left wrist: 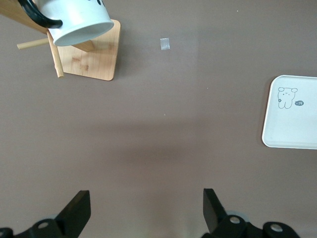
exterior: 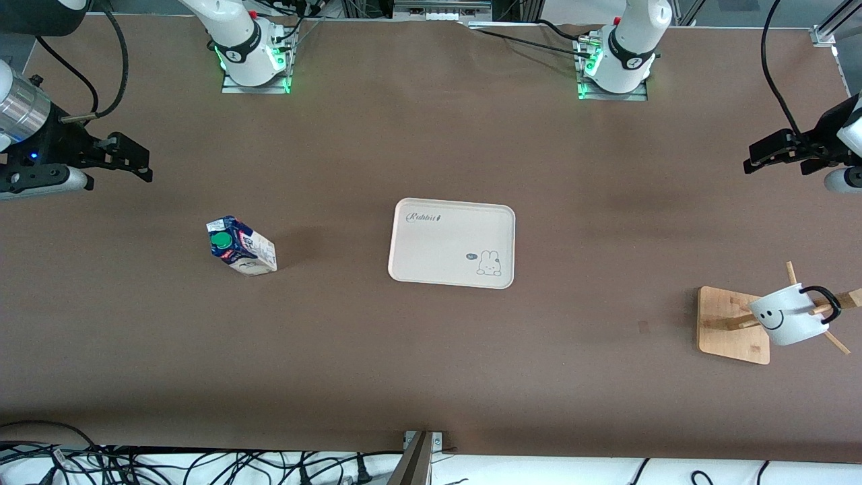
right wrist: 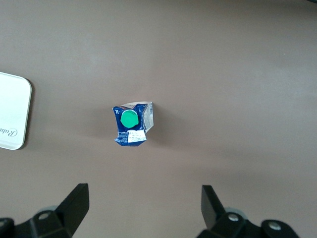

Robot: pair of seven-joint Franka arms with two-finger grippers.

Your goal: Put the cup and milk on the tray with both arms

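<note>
Currently, your stock on the bench [exterior: 431, 377] reads as follows.

Item one, the tray [exterior: 452, 242]: cream, flat, bare, at the centre of the bench as the front camera shows it.

Item two, the milk [exterior: 241, 246]: upright carton with green cap, at about 9 o'clock from the tray and well apart from it, toward the right arm's end.

Item three, the cup [exterior: 788, 314]: white mug with a smiley face, hung tilted on a peg of the wooden rack [exterior: 733, 325], at about 4 o'clock from the tray, toward the left arm's end.

Item four, the right end effector [exterior: 128, 159]: up in the air over bare bench near the milk, jaws wide apart, holding nothing.

Item five, the left end effector [exterior: 774, 152]: up over bare bench near the rack, jaws wide apart, likewise holding nothing.

Handling note, as a judgement: nothing is grasped yet, so the approach is your step. Centre the right jaws across the carton's body below the sloped top. For the cup, take the wall or rim and draw it along the peg's line, lest the handle catch and tip the rack.
</note>
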